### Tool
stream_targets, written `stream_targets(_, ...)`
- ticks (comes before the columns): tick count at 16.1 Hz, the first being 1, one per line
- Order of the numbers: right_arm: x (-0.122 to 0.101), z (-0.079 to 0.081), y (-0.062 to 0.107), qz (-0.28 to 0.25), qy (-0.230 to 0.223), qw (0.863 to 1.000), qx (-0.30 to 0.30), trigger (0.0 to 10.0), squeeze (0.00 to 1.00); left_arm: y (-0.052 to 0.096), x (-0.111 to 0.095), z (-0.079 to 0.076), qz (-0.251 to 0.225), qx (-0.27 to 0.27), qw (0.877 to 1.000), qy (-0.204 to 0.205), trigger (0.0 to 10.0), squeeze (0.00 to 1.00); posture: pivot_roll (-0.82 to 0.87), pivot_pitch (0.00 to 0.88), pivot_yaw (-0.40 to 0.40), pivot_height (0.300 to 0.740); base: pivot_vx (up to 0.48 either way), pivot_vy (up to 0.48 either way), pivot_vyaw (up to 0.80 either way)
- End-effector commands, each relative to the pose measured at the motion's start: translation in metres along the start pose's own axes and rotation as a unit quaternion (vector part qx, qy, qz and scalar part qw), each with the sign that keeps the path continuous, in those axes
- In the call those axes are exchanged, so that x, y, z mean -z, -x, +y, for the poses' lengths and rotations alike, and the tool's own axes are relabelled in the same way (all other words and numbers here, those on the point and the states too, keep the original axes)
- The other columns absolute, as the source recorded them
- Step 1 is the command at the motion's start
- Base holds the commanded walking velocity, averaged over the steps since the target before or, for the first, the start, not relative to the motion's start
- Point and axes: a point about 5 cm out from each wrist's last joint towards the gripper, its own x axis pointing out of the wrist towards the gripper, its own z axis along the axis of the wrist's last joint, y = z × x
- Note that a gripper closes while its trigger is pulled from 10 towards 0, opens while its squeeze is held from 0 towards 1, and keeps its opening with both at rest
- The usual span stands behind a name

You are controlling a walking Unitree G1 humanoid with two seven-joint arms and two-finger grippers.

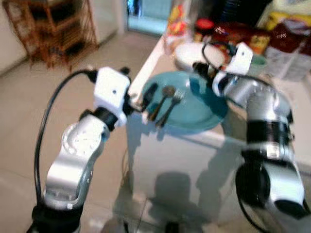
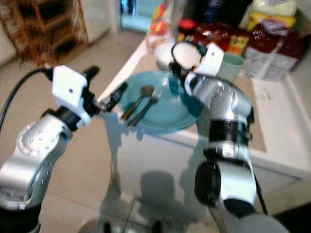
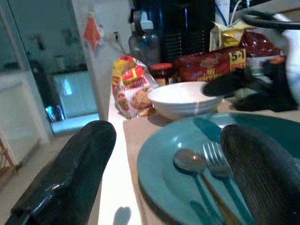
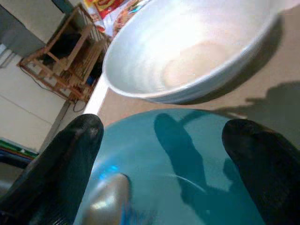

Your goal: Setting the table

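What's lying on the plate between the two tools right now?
A spoon and fork lie side by side on the teal plate, between the left tool and right tool; head views show it.

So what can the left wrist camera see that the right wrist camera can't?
Left wrist alone: a fork beside the spoon, a red-lidded jar and a cookie bag. Right wrist alone: a wooden rack on the floor. Both: the teal plate, the white bowl behind it, and the spoon.

Open right end effector (image 4: 164,164) above teal plate (image 4: 187,187), white bowl (image 4: 187,51) just beyond.
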Motion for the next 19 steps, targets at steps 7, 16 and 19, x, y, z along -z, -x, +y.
stream_targets(7,-0.033,-0.010,-0.004,-0.091,0.011,0.995,0.050,10.0,0.00,-0.006,-0.004,0.001,-0.007,-0.045,0.999,0.013,10.0,0.00,0.05,0.070,-0.088,0.740,0.000,0.000,0.00)
stream_targets(16,-0.031,-0.014,-0.021,-0.088,-0.021,0.992,0.084,10.0,0.00,0.003,-0.021,-0.006,-0.032,-0.006,0.999,-0.002,10.0,0.00,0.08,0.125,-0.116,0.740,0.000,0.000,0.00)
stream_targets(19,-0.030,-0.012,-0.023,-0.091,-0.047,0.991,0.088,10.0,0.00,0.007,-0.022,-0.008,-0.029,0.004,1.000,-0.003,10.0,0.00,0.10,0.138,-0.122,0.740,0.000,0.000,0.00)
